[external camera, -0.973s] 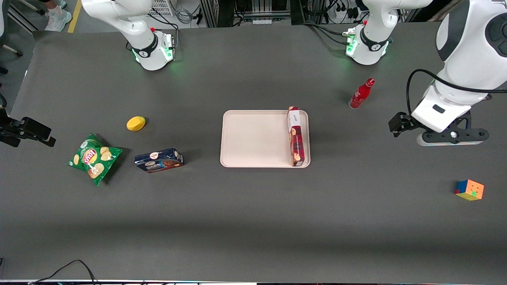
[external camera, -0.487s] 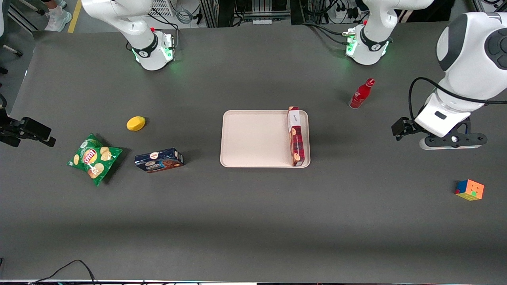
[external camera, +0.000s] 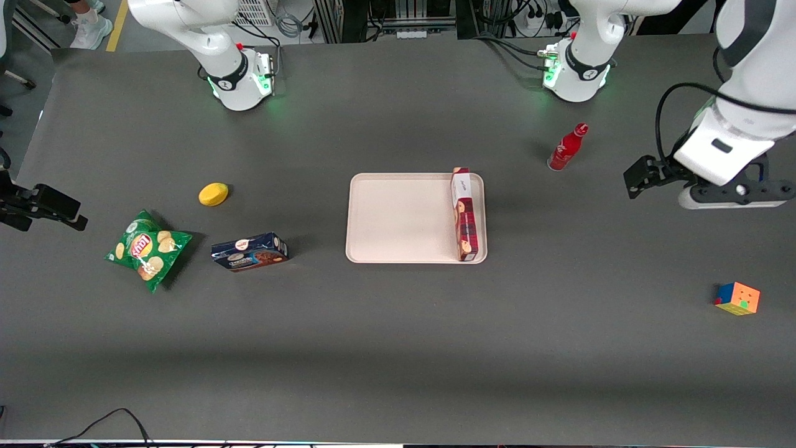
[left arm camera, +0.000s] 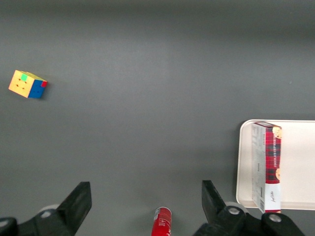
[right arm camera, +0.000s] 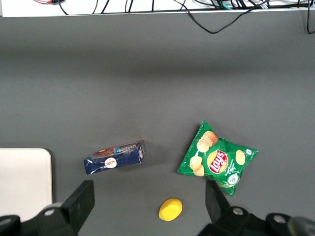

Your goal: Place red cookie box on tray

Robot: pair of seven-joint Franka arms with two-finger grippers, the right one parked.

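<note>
A dark desk (external camera: pixel 398 348) is seen from the front. Toward the parked arm's end, a chip bag (external camera: pixel 147 246), a lemon (external camera: pixel 213 193) and a blue box (external camera: pixel 249 252) are laid out. At the middle, the tray (external camera: pixel 398 218) is set flat. The red box (external camera: pixel 464 213) is already lodged on the tray, along the edge toward the working arm, its long axis running from far to near. A red bottle (external camera: pixel 567 147) is stood between tray and hand. The hand (external camera: pixel 727 194) is held spread and empty above the desk, well apart from the red box. A cube (external camera: pixel 737 298) is seen nearer the camera.

The pincer (left arm camera: pixel 145 204) showed only its two fingertips; the picture's edge cut off the red bottle (left arm camera: pixel 162 222) and tray (left arm camera: pixel 239 162).
</note>
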